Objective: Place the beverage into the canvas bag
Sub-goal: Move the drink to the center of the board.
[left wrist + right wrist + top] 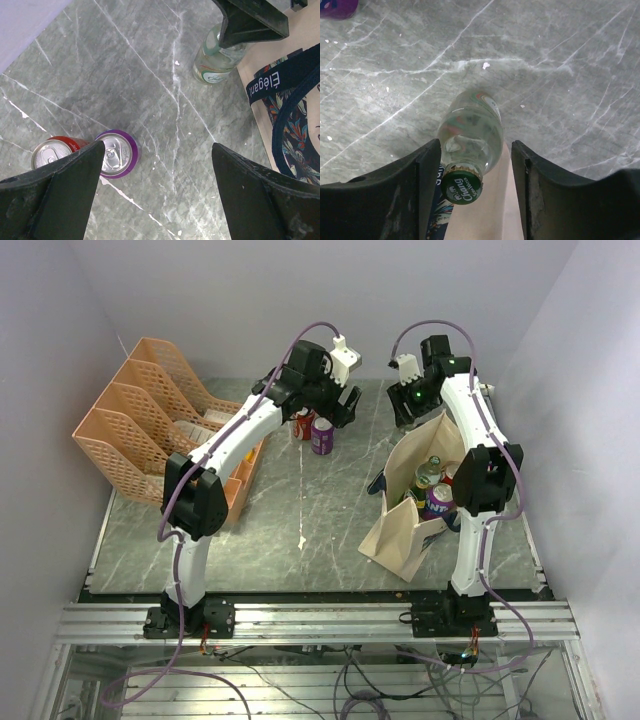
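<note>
1. The file trays (pixel 140 420) stand at the back left of the table (pixel 300 520).
2. The first can (pixel 322 436) stands near the middle back, to the right of the trays.
3. The second can (pixel 303 425) is just beside it, on its left.
4. The canvas bag (pixel 400 535) sits on the right side of the table.
5. A bottle (pixel 429 474) and a can (pixel 438 502) are in the bag.
6. Another bottle, the standing bottle (pixel 217 62), is on the table between the two cans and the bag, just beside the bag.
7. The right gripper (pixel 476 150) is above the standing bottle, one finger on each side.

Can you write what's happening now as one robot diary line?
left gripper: open above purple can and red can | right gripper: open astride glass bottle beside canvas bag | status: not yet bagged
</note>
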### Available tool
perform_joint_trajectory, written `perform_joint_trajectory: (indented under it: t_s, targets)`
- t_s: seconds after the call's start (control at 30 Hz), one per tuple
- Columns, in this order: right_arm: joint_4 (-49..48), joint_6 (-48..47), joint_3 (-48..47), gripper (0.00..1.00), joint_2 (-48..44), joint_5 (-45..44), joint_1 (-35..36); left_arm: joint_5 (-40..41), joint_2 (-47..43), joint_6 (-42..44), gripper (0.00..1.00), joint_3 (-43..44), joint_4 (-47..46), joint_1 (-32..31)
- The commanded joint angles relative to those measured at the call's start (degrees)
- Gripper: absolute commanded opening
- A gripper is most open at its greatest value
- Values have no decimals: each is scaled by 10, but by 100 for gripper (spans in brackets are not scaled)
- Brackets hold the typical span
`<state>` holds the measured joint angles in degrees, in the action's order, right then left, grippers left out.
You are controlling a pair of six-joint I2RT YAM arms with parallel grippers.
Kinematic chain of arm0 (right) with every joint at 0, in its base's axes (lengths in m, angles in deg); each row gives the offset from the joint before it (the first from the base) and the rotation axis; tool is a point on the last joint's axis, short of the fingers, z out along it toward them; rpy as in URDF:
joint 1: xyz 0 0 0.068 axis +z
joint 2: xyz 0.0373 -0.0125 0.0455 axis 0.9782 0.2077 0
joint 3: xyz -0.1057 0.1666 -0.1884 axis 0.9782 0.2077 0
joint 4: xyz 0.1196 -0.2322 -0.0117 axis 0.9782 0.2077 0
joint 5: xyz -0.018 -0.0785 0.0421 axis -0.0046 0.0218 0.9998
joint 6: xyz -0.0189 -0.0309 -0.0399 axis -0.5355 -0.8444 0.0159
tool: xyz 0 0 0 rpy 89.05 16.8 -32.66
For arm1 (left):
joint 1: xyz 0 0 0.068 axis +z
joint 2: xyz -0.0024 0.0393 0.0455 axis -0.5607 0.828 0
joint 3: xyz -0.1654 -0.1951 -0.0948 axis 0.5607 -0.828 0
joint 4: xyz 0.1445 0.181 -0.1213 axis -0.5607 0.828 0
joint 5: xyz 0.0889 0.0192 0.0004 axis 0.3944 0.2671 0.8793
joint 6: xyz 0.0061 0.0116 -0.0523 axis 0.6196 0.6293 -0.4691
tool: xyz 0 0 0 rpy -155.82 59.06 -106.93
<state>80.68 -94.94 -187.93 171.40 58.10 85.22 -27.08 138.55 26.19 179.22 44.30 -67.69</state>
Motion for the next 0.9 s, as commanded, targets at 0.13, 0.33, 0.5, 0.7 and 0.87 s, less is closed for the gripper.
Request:
perform_joint_trajectory:
  t_s: [0.13, 0.33, 0.5, 0.7, 0.87]
  targets:
    - [6, 10, 5, 48, 6, 6, 3, -4, -7, 2, 98, 21, -3, 1]
    - [4, 10, 12, 49, 10, 1, 2, -3, -16, 5, 98, 10, -2, 1]
    - [7, 12, 13, 45, 12, 2, 3, -3, -19, 8, 98, 5, -2, 1]
    - [6, 12, 12, 22, 8, 0, 2, -4, -21, 11, 98, 8, -1, 1]
    - [0, 15, -17, 3, 4, -3, 2, -4, -21, 12, 98, 12, -4, 0]
